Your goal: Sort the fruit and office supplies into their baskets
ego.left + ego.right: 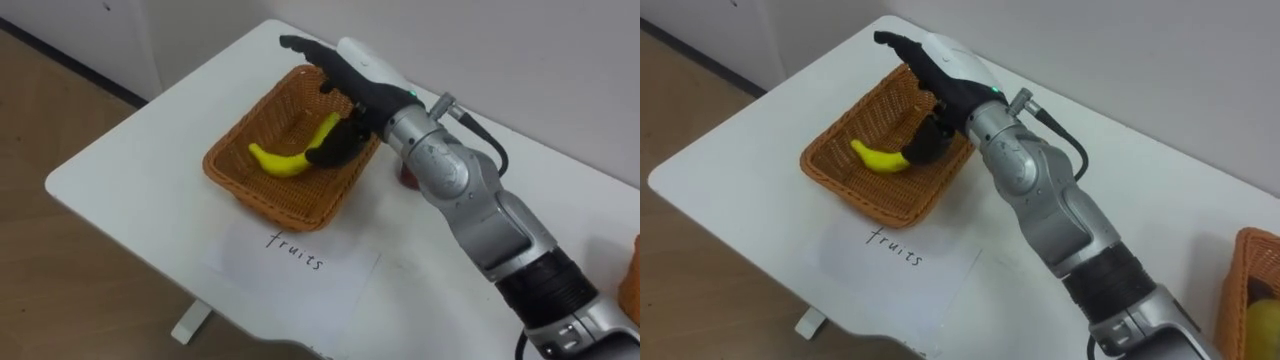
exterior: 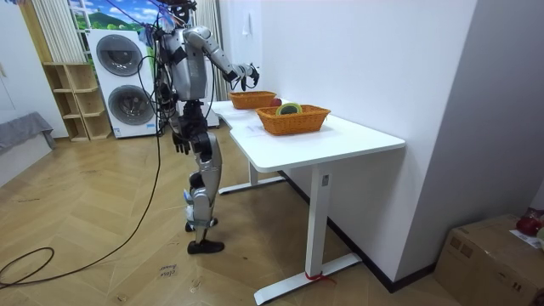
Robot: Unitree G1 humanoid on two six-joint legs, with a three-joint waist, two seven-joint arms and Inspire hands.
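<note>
Basket (image 1: 262, 185): woven wicker, orange-brown, with a rough ribbed weave and a faint sheen. Second basket (image 2: 293, 121): same wicker.
Banana (image 1: 285, 160): smooth yellow skin, matt.
Right hand (image 1: 355, 75): glossy white plastic shell on the back; fingers (image 1: 300, 45) matt black.
Table (image 1: 130, 160): white top, smooth, matt.
Sheet of paper (image 1: 340, 285): white, matt, lying flat.
Floor (image 2: 102, 229): wood parquet, lightly glossy.
</note>
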